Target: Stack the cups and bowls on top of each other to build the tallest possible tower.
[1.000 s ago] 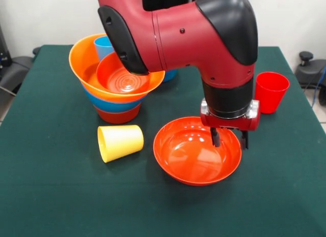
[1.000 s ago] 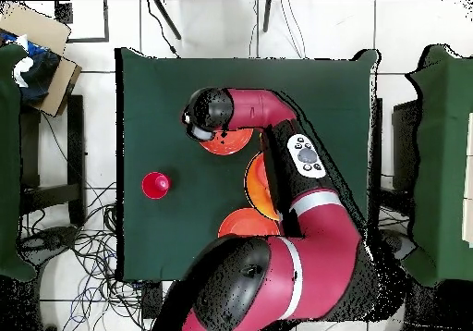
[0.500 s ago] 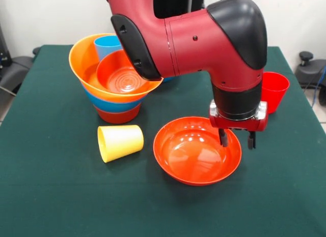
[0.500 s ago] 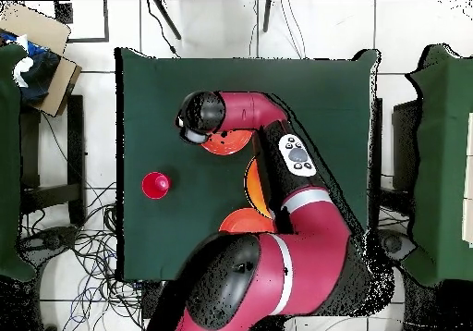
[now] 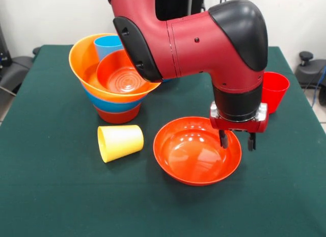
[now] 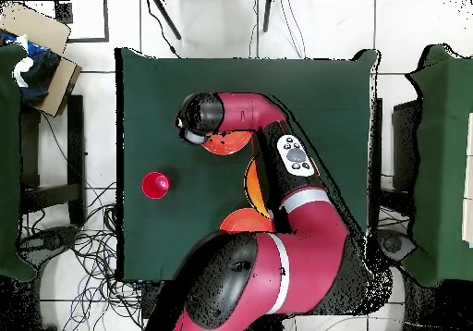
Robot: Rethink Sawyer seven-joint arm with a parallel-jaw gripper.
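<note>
At far left I see the tower [image 5: 116,81]: the big orange bowl nested over blue and red-orange ones, a small red-orange bowl inside. Just near of it the yellow cup [image 5: 120,142] lies on its side on the surface [image 5: 51,196]. Right of that sits the wide red-orange bowl [image 5: 196,151]. My claw [image 5: 237,141] hangs open and empty, straddling its right rim. I'd lower squarely before closing, so the glossy rim won't slip. The red cup [image 5: 272,90] stands far right.

Bright, even light from above; glare spots on the shallow bowl [image 5: 197,151], soft shadows beneath.
</note>
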